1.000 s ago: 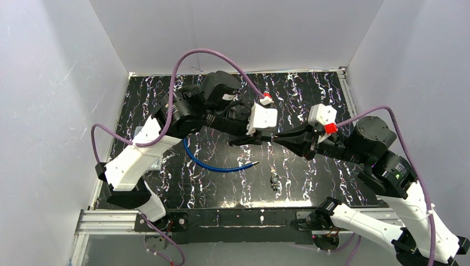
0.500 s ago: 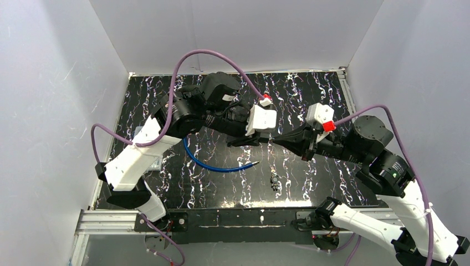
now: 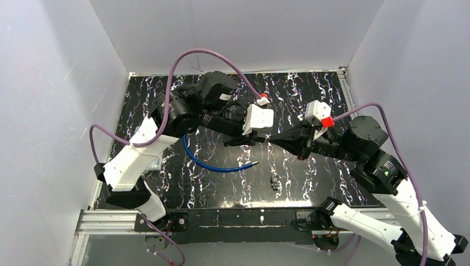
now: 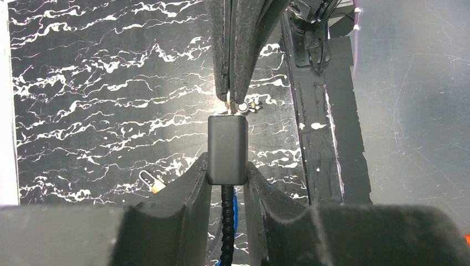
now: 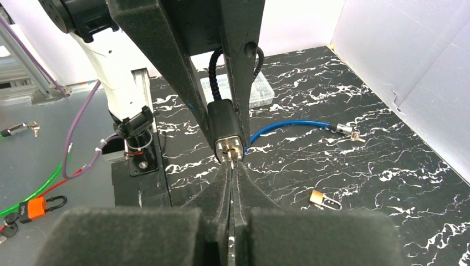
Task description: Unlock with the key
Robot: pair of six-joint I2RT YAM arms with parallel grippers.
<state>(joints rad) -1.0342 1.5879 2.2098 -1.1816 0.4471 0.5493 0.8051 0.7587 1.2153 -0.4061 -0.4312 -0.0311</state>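
Now I am clamping the black lock body [image 4: 227,149] between my left gripper's [image 4: 227,166] partly parted fingers, its braided cable trailing back between them. My right gripper [image 5: 233,166] is pressing fully shut on the small silver key [image 5: 231,159], which is sitting at the lock body's face. Below the lock body, a blue cable [image 3: 213,163], a brass padlock [image 5: 324,199] and a small metal object [image 3: 274,180] are lying on the marbled table [image 3: 310,88]; nothing is blocking the key. Since a second ago, my right jaws have closed and both wrists have drifted slightly left.
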